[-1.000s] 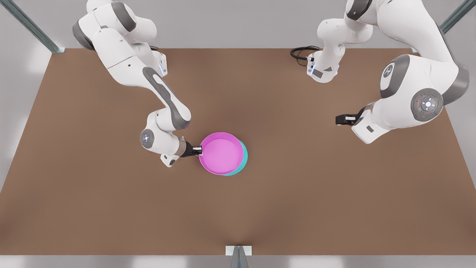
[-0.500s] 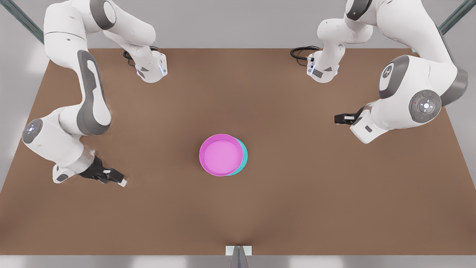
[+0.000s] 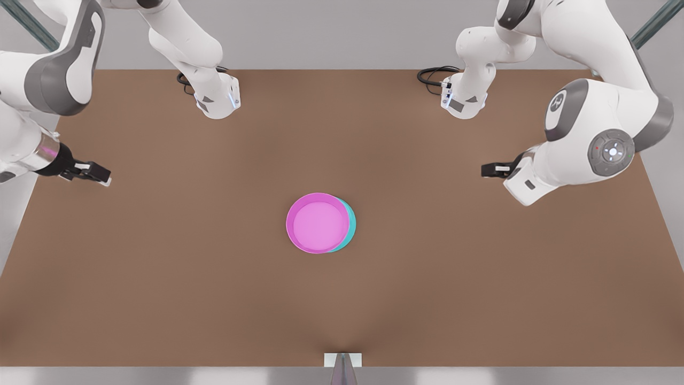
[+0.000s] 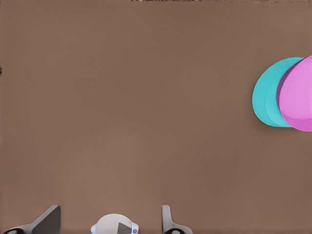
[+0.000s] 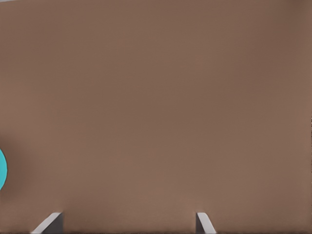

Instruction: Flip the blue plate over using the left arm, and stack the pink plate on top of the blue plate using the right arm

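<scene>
The right gripper (image 3: 105, 178) hung spread and empty at the front view's left edge, and the left gripper (image 3: 485, 170) waited likewise at the right. At centre frame the pink plate (image 3: 317, 222) sat offset on the blue plate (image 3: 350, 227). Both looked light, stiff and slick, best pinched at the rim.

A brown table (image 3: 214, 299) spans the scene, black cables (image 3: 430, 75) coiled at its far edge

Bench (image 3: 214, 278) matt brown, smooth; pink plate (image 3: 316, 222) and blue plate (image 3: 350, 224) smooth, plastic-looking, faintly satin.
</scene>
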